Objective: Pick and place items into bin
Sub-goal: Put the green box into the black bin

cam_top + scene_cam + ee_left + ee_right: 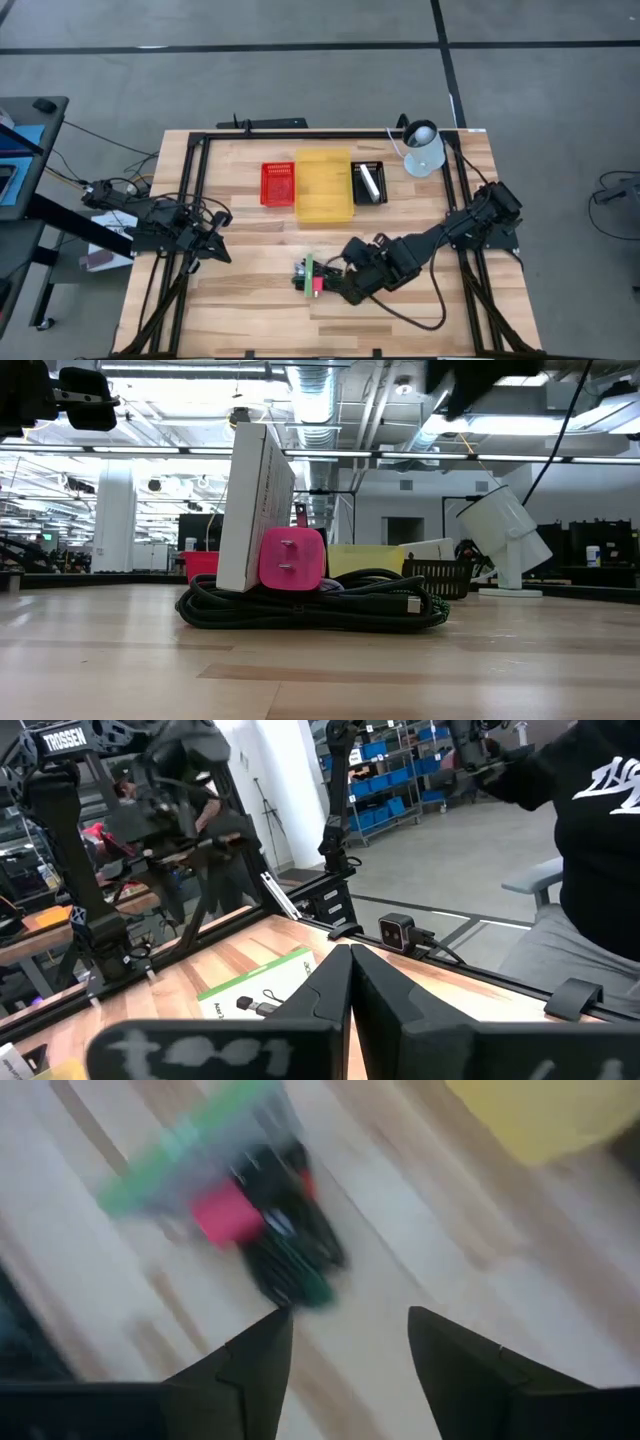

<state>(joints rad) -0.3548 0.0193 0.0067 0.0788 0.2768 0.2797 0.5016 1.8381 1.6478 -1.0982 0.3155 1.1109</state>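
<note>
R gripper [345, 1345], jaws apart & empty, hangs just beside the pile mid-table: white box [255, 505], pink plug [291, 559], coiled black cord [315, 607]. Risk, imo: cord snags, drags the box over. L gripper [345, 1005] clenched, parked at the table's L edge.

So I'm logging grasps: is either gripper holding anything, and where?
Nothing is held. The right gripper is open short of the cord pile; the left gripper is shut, empty.

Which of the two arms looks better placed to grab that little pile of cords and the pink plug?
The right. Its gripper hangs beside the pile, jaws open toward it, while the left gripper, jaws shut, waits near the table's left edge.
</note>
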